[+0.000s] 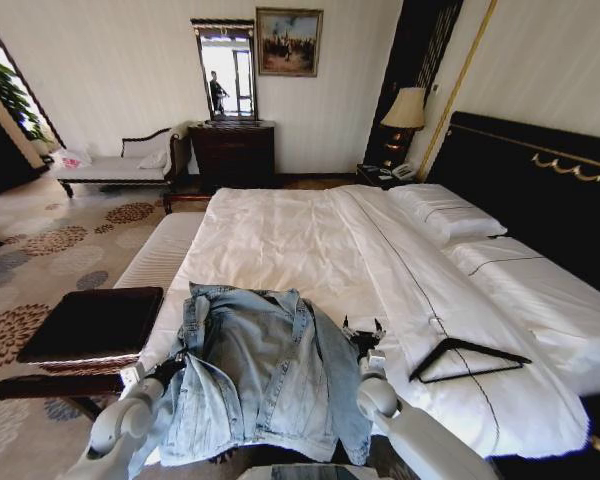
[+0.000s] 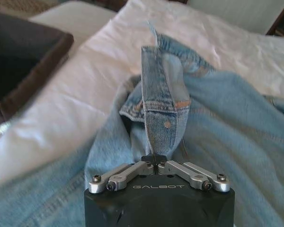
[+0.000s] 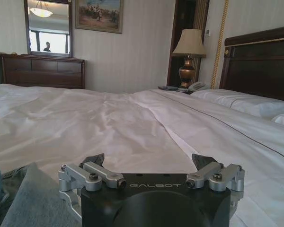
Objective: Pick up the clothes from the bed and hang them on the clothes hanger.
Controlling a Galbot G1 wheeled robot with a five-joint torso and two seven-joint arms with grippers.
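One end effector engaged: left end effector [image 2: 154, 159] clamped on denim jacket [image 1: 255, 375] fold at bed [image 1: 300, 240] side, right end effector [image 3: 151, 163] spread empty beside it; hanger [image 1: 467, 358] lies at jacket's 3 o'clock, hanging judged still pending.

Wide bed [image 1: 310, 240] with white quilt, seen from its side. Directly on the quilt: light-blue denim jacket [image 1: 260, 375] spread at the near edge; thin black hanger [image 1: 468, 358] lying flat just to the jacket's right, apart from it; two white pillows [image 1: 450, 212] against the black headboard [image 1: 540, 180]
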